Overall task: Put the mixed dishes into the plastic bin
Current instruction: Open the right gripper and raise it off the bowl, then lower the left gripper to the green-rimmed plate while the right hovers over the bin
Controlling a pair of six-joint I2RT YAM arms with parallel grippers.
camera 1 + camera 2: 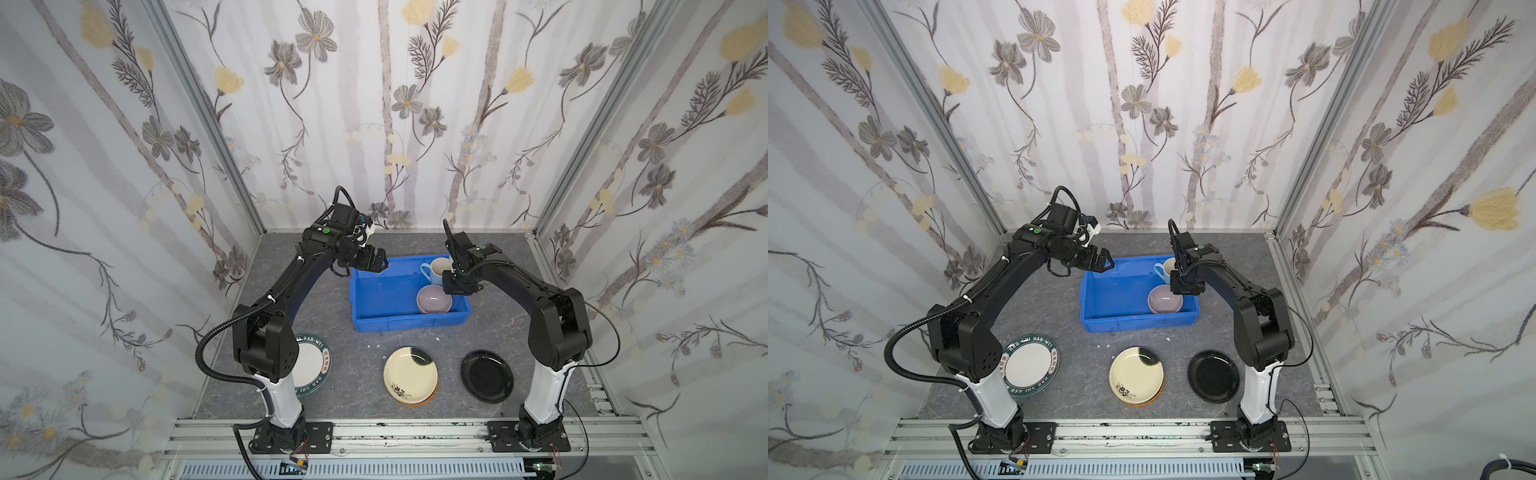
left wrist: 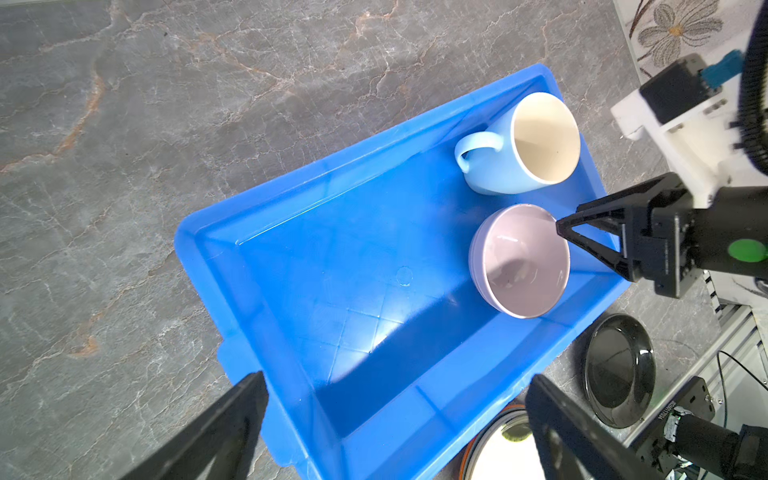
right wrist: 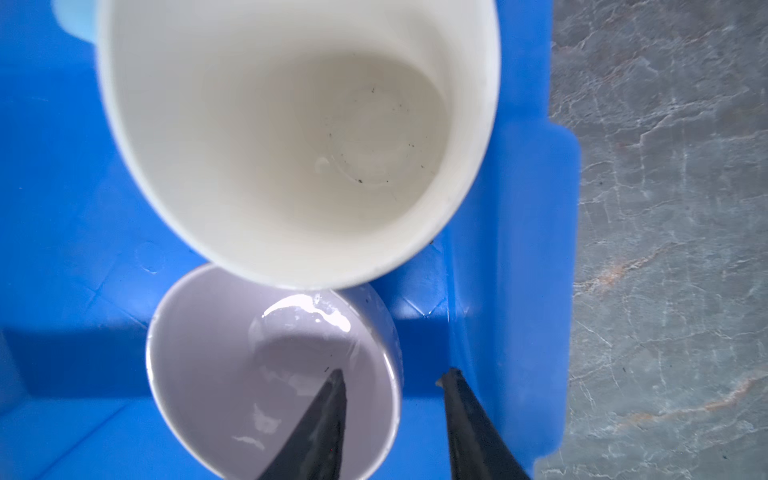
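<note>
Top views, both: one bin (image 1: 411,322), long axis running across the table; inside it, at its right end, one mug (image 1: 432,272) at the far side and one bowl (image 1: 432,300) nearer us, both upright. On the table near the arm bases we count four plates: one lettered plate (image 1: 311,365) beside the left arm's base, one cream plate (image 1: 409,374) stacked on one orange plate (image 1: 419,402) in the middle, and one black plate (image 1: 487,376) beside the right arm's base; whether more lie under the stack we cannot tell. The left gripper (image 1: 376,262) hovers over the bin's far left corner, jaws spread wide and holding nothing. The right gripper (image 1: 451,291) points down at the bowl's right rim. Left wrist view: the bin floor (image 2: 332,249) is bare apart from mug (image 2: 498,166) and bowl (image 2: 519,262). Right wrist view: the jaws stand parted astride the bowl's wall, one finger (image 3: 320,424) inside the bowl (image 3: 249,365), the other between bowl and bin wall (image 3: 511,249), neither visibly pressing. We judge the bowl delivered; the right gripper must rise straight off the rim, and the black plate lies nearest that arm.
</note>
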